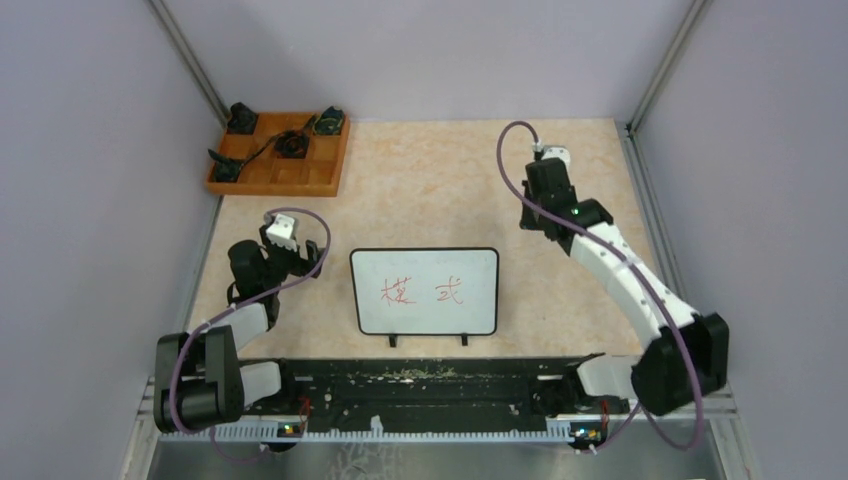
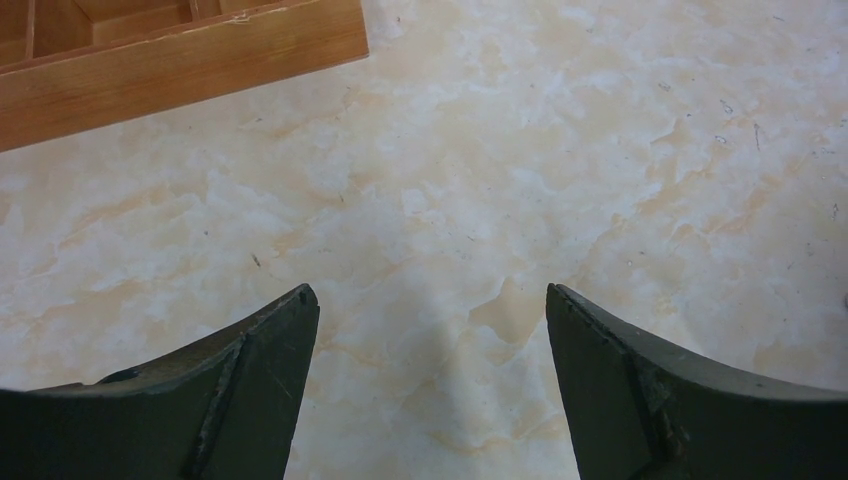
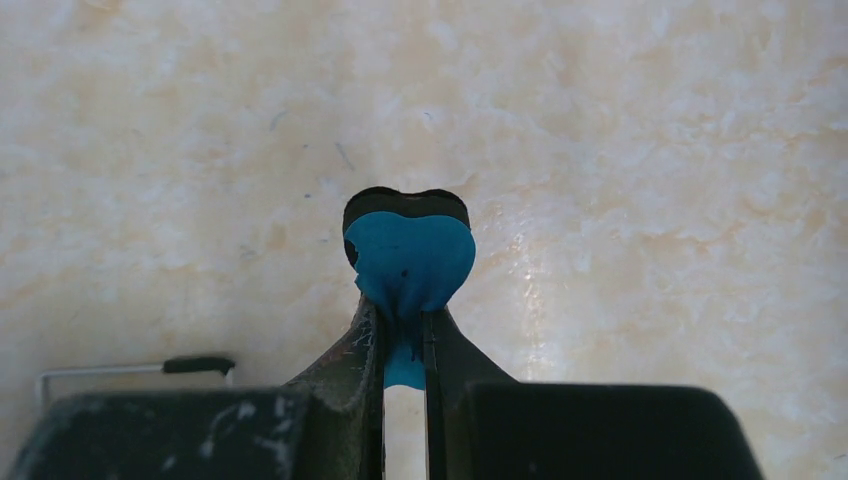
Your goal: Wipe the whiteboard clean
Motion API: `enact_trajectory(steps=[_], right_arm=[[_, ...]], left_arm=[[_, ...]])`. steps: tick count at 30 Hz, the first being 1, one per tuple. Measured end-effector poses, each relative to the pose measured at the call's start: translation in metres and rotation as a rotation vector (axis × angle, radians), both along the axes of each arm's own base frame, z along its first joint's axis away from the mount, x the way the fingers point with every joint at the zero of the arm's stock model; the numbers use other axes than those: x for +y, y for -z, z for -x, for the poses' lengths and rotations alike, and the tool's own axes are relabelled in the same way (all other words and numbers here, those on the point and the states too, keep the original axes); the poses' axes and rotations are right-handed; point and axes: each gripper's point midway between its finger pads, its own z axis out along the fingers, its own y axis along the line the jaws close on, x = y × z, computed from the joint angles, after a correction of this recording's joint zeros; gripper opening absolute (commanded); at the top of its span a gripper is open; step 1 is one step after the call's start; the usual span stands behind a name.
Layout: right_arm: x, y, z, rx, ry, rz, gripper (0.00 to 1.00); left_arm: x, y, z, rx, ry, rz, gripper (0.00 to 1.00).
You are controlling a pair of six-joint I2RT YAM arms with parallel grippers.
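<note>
My right gripper (image 3: pixel 405 318) is pinching just the lower tip of the blue heart-shaped eraser (image 3: pixel 410 250). My left gripper (image 2: pixel 430 292) is spread wide and empty, near the wooden tray (image 2: pixel 180 60). The whiteboard (image 1: pixel 425 265), with its red writing (image 1: pixel 422 292), lies between them, left of my right fingertips and nearer me. I judge a hard wipe could twist the eraser loose or shove the unbraced board.

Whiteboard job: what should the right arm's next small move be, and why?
Probably swing the right gripper, shut on the blue eraser, left and nearer toward the whiteboard: its red writing is intact, and the gripper hangs over the table off its far right corner.
</note>
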Motion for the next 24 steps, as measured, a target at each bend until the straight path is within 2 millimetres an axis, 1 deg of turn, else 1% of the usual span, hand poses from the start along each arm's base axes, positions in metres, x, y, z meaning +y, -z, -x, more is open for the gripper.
enact_trajectory(steps=[1, 3, 5, 8, 11, 16, 17, 18, 24], right_arm=[[0.006, -0.013, 0.008, -0.043, -0.009, -0.007, 0.00], [0.020, -0.030, 0.025, -0.106, -0.039, -0.018, 0.00], [0.032, -0.042, 0.046, -0.150, -0.068, -0.032, 0.00], [0.041, -0.052, 0.070, -0.196, -0.087, -0.054, 0.00], [0.031, -0.049, 0.088, -0.219, -0.062, -0.060, 0.00], [0.011, -0.026, 0.104, -0.199, -0.017, -0.027, 0.00], [0.010, -0.024, 0.106, -0.195, -0.013, -0.026, 0.00], [0.008, -0.022, 0.108, -0.194, -0.013, -0.026, 0.00], [0.008, -0.026, 0.110, -0.210, -0.012, -0.035, 0.00]], left_arm=[[0.000, 0.000, 0.000, 0.000, 0.000, 0.000, 0.88], [0.000, -0.002, 0.000, -0.005, 0.002, 0.000, 0.88], [0.000, -0.005, 0.000, -0.016, 0.002, -0.001, 0.88], [0.001, -0.011, 0.000, -0.035, 0.003, -0.002, 0.88], [0.001, -0.015, 0.001, -0.050, 0.015, 0.005, 0.87], [0.003, -0.021, 0.011, -0.042, 0.102, 0.081, 0.81], [-0.003, -0.025, 0.013, -0.039, 0.147, 0.104, 0.80], [0.001, -0.031, 0.014, -0.044, 0.164, 0.122, 0.80], [-0.014, -0.066, 0.021, -0.055, 0.395, 0.193, 0.75]])
